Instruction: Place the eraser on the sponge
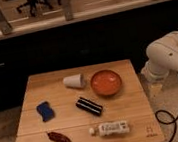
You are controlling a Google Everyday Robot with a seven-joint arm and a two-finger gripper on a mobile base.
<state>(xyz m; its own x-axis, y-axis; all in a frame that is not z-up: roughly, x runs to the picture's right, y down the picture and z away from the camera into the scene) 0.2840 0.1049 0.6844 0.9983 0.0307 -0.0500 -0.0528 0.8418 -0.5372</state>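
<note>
**Fig.** One wooden bench (133,106), carrying six things, one of each. At left, one blue sponge (45,110) is shown with its top bare. One dark red pod (58,137) is set nearer the front. At centre, one white cup (74,81) is laid on its side. The one black eraser (89,106) lies flat and aslant, right of the sponge and apart from it. It is judged light, stiff-backed and soft-faced, and best taken across its narrow width at mid-length. One white tube (111,129) and one orange bowl (106,82) follow. At right, one white arm (169,58) is seen. The pincer is out of view, so its state cannot be told.

Gripper out of view; its arm (168,55) stands right of the table (132,111); eraser (89,106) lies mid-table, sponge (46,110) left, bowl (106,82) behind, tube (112,128) before
</note>
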